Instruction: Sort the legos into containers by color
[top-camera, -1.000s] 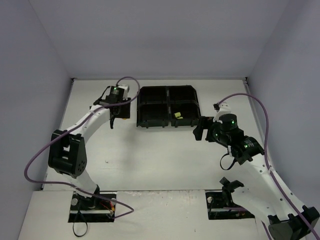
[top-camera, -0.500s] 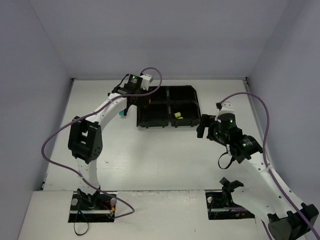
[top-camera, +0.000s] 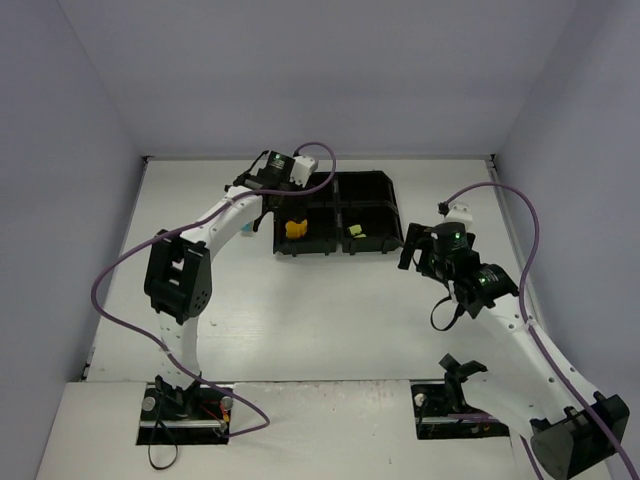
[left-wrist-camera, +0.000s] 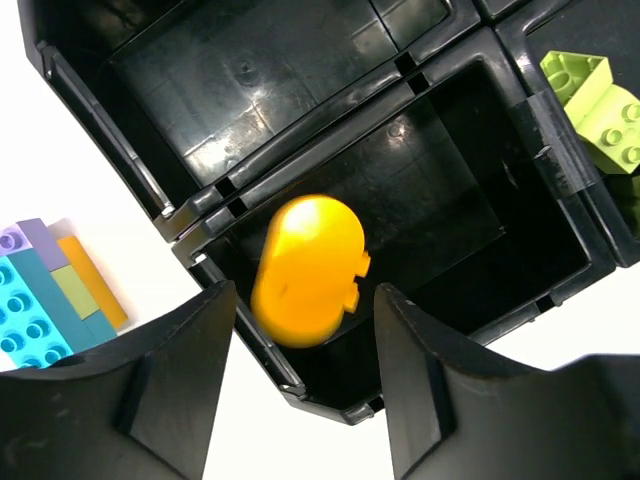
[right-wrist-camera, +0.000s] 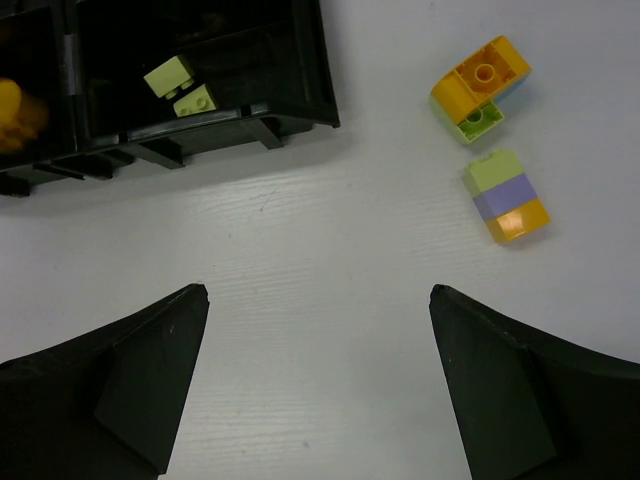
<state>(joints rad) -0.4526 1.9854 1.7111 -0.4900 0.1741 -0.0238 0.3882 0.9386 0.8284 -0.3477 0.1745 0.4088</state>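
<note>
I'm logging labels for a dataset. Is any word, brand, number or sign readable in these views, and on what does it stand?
No text can be read in any view.
Black plastic four-compartment tray: no label or marking shows.
Lime green bricks: nothing legible on the studs.
Cyan-blue brick: nothing legible on the studs either.

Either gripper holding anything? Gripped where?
Nothing held. Left gripper is open, the orange lego clear of its fingers over the tray; right gripper open, empty.
</note>
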